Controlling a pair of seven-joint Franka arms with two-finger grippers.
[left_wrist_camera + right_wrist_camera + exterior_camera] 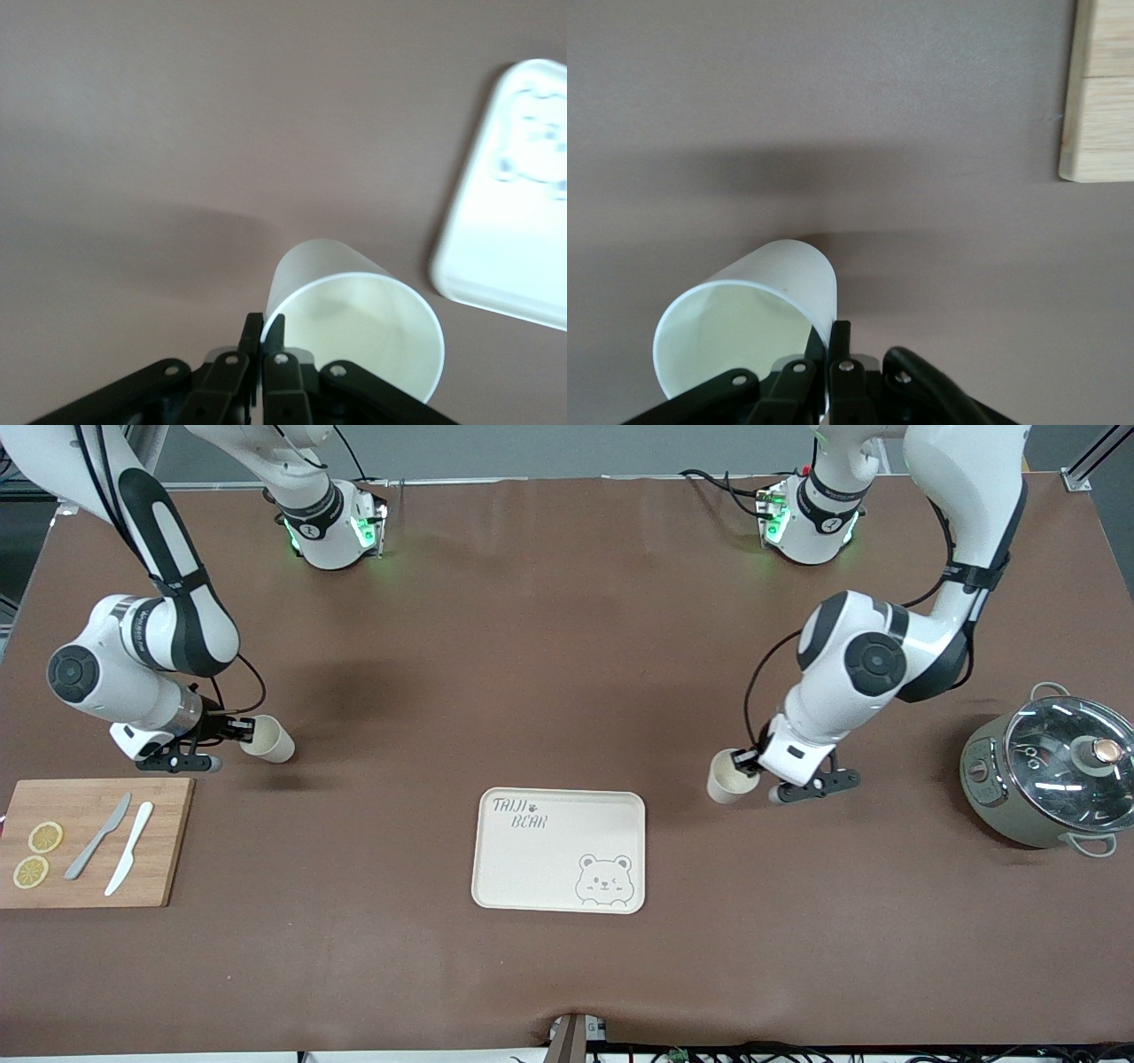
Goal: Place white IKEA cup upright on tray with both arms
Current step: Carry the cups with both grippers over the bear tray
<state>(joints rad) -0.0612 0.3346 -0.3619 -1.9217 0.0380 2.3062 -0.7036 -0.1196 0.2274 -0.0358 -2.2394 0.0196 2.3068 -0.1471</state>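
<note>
Two white plastic cups are each pinched at the rim by a robot gripper above the brown table (pixel 549 646). One white cup (pixel 730 778) sits at right of centre in the front view, tilted with its mouth toward the left gripper (pixel 753 763), whose black fingers (pixel 263 329) are pressed together on the rim; the left wrist view shows that cup (pixel 359 323) open toward the camera. The other white cup (pixel 267 739), at centre left of the frame, lies tipped in the right gripper (pixel 241 729), whose fingers (pixel 837 336) clamp its wall in the same way, as the right wrist view shows (pixel 744 323). The flat cream rectangular tray (pixel 560 850) with grey lettering and a bear face rests at lower centre of the frame, with neither cup on it. A bamboo cutting board (pixel 164 850) at lower left carries two lemon slices (pixel 38 854), a grey knife (pixel 97 836) and a white knife (pixel 129 848). A grey-green pot with a glass lid (pixel 1050 775) stands at the right edge.
</note>
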